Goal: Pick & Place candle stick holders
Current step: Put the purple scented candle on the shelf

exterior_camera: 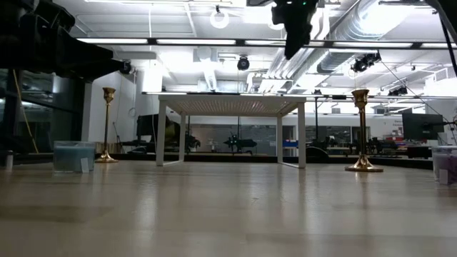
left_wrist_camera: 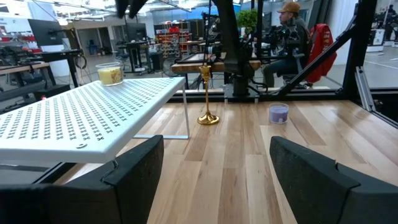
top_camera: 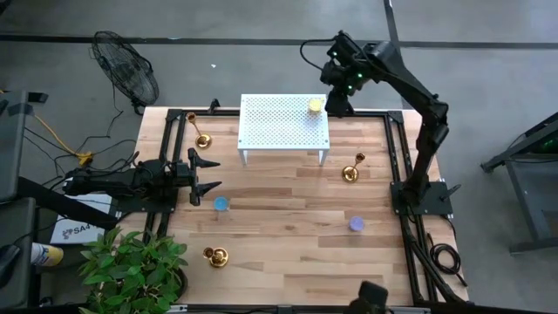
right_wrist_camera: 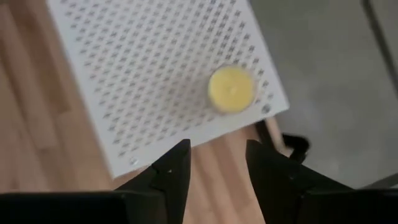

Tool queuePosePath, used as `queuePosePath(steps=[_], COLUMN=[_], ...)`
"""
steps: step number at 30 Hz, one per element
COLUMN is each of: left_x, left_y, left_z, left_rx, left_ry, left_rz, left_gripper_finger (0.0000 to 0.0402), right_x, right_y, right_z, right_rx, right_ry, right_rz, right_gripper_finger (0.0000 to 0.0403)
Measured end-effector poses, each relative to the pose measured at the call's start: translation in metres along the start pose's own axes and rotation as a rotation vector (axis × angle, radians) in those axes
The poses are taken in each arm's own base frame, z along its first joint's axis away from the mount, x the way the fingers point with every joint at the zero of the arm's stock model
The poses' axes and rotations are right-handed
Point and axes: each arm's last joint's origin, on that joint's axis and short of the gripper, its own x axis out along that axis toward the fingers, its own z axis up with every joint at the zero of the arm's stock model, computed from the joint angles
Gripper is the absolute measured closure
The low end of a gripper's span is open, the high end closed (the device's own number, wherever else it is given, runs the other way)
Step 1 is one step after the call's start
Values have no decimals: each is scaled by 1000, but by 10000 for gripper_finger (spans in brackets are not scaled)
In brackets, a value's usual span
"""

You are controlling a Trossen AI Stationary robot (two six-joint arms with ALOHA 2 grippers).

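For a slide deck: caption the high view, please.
Right gripper open above yellow candle on white rack; three brass candlestick holders on the table.

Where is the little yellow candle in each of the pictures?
High view: the yellow candle sits on the white perforated shelf, at its far right corner, beside the right end effector.
Low view: not visible; the shelf is seen edge-on.
Left wrist view: on the shelf top, at the far edge.
Right wrist view: near the shelf's corner.
Shared landmark: the white perforated shelf.

Shiny brass holders [top_camera: 352, 171], wooden table [top_camera: 288, 218]
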Motion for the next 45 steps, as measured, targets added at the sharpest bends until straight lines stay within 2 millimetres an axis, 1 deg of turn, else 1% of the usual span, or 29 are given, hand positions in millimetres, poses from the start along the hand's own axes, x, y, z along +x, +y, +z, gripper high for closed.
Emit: queuePosePath(steps=[4, 8, 11, 16, 23, 27, 31, 36, 40, 45], left_x=[0, 0, 0, 0, 0, 0, 0, 0, 0, 0], left_y=[0, 0, 0, 0, 0, 0, 0, 0, 0, 0], left_z=[0, 0, 0, 0, 0, 0, 0, 0, 0, 0], left_rx=[0, 0, 0, 0, 0, 0, 0, 0, 0, 0], left_ry=[0, 0, 1, 0, 0, 1, 1, 0, 0, 0], left_rz=[0, 0, 0, 0, 0, 0, 0, 0, 0, 0], left_gripper_finger=[112, 112, 112, 112, 112, 112, 112, 112, 112, 112], right_x=[-7, -6, -3, 8, 17, 25, 40, 63, 77, 88], right_y=[18, 42, 63, 102, 154, 178, 197, 216, 226, 233], right_z=[-7, -16, -29, -58, -110, -140, -168, -196, -212, -228], right_rx=[20, 12, -2, 8, 57, 79, 112, 145, 194, 287], right_ry=[43, 73, 111, 135, 160, 160, 191, 264, 293, 304], right_rz=[35, 81, 109, 148, 188, 193, 192, 177, 164, 117], right_gripper_finger=[261, 265, 265, 265, 265, 265, 265, 265, 265, 265])
